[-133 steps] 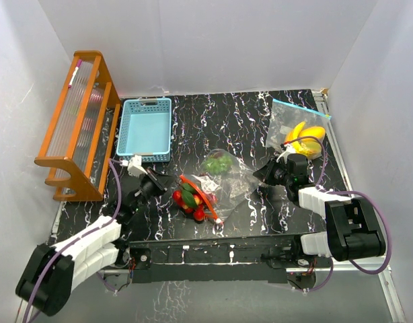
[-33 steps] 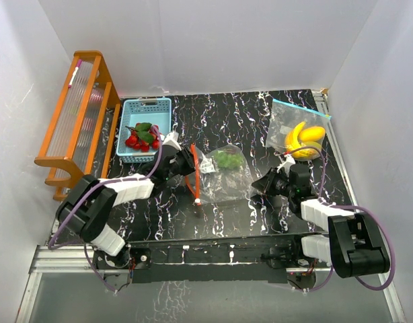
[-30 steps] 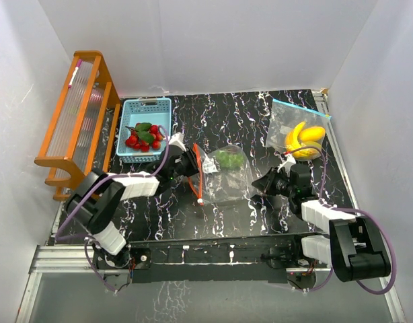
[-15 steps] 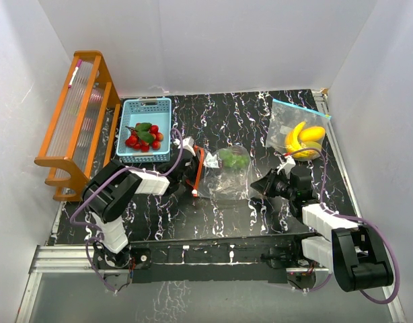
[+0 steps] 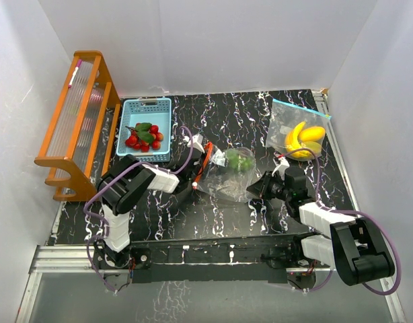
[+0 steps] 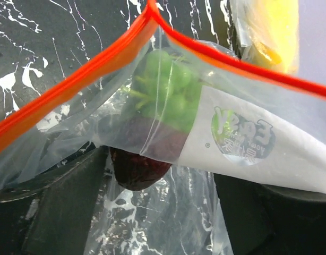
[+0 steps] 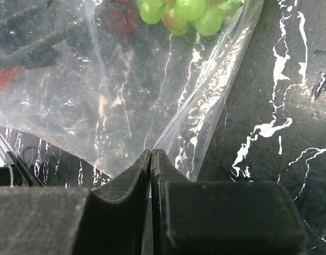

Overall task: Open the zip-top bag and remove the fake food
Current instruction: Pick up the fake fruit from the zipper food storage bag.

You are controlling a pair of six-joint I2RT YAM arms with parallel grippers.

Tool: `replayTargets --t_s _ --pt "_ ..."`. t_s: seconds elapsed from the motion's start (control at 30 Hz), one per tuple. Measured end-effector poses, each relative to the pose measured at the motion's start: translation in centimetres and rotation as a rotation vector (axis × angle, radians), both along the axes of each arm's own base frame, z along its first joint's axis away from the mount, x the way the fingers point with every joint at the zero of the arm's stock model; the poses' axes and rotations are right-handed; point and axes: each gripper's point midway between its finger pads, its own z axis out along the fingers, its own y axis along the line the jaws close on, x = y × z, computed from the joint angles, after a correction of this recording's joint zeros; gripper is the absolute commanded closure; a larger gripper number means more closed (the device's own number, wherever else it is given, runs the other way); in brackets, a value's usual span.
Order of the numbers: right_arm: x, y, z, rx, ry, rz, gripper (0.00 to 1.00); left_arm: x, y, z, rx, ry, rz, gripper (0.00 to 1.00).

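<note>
The clear zip-top bag [image 5: 227, 176] with an orange zip [image 5: 204, 161] lies mid-table, its mouth [image 6: 73, 90] gaping toward the left wrist camera. Inside are green grapes [image 6: 171, 93] [image 7: 189, 13] [image 5: 239, 160] and a dark red piece [image 6: 136, 164]. My left gripper [image 5: 195, 169] [image 6: 157, 212] is open at the mouth, with bag film lying between its fingers [image 6: 62, 212]. My right gripper [image 5: 263, 187] [image 7: 151, 159] is shut on the bag's bottom corner. Round red fruits with green leaves [image 5: 143, 136] lie in the light-blue basket [image 5: 129, 114].
A second zip-top bag [image 5: 297, 124] with yellow bananas [image 5: 302, 138] lies at the back right, just beyond the right arm. A wooden rack [image 5: 75, 128] stands along the left wall beside the basket. White walls close in the table.
The left gripper has moved right from beside the basket up to the bag's mouth and opened. The bag has bunched toward the right. The right gripper has kept its hold.
</note>
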Motion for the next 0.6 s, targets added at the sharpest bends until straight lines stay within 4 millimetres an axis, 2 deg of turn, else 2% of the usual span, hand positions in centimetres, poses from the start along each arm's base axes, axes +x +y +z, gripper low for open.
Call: replayTargets --t_s 0.07,0.2,0.37,0.47,0.6 --pt "0.0 0.1 -0.2 -0.003 0.005 0.001 0.92 0.1 -0.4 -0.2 -0.006 0.0 -0.002 0.44" --pt "-0.1 0.1 -0.3 -0.007 0.009 0.002 0.92 -0.1 -0.5 -1.1 0.005 0.019 -0.001 0.63" --pt "0.1 -0.1 -0.5 -0.017 0.01 -0.014 0.92 -0.8 0.1 -1.5 0.026 0.035 0.0 0.67" --pt "0.4 -0.3 -0.2 -0.015 0.004 -0.04 0.92 -2.0 1.4 -1.3 0.067 0.048 0.0 0.68" --pt "1.1 -0.3 1.4 -0.001 -0.055 -0.055 0.92 -3.0 3.6 0.3 0.111 0.035 0.017 0.69"
